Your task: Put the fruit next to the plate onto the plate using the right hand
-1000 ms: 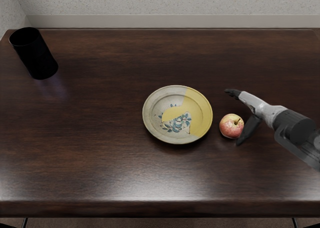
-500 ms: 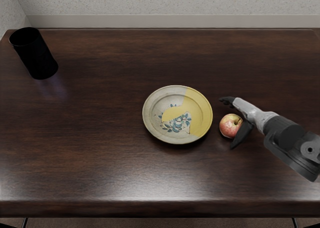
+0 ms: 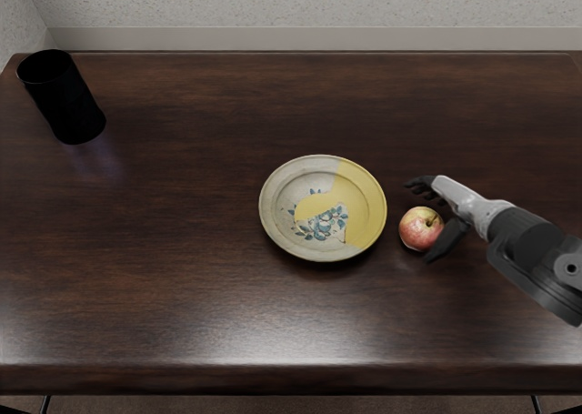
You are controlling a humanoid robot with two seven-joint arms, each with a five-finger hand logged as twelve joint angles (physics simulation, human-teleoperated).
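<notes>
A red and yellow apple (image 3: 419, 229) lies on the dark wooden table, just right of the plate (image 3: 361, 191). The plate is cream and yellow with a blue flower pattern, and nothing lies on it. My right hand (image 3: 433, 216) comes in from the right edge and sits against the apple's right side. Its fingers (image 3: 420, 186) curl around the far side of the fruit and the thumb (image 3: 446, 240) bends in at the near side. The apple still rests on the table. The left arm does not show.
A black cylindrical cup (image 3: 61, 95) stands at the table's far left corner. The table's front edge (image 3: 291, 378) runs along the bottom, and a light wall rises behind the back edge.
The right hand has drawn in toward the apple and its fingers and thumb have curled closer around it. The apple and the plate have not moved.
</notes>
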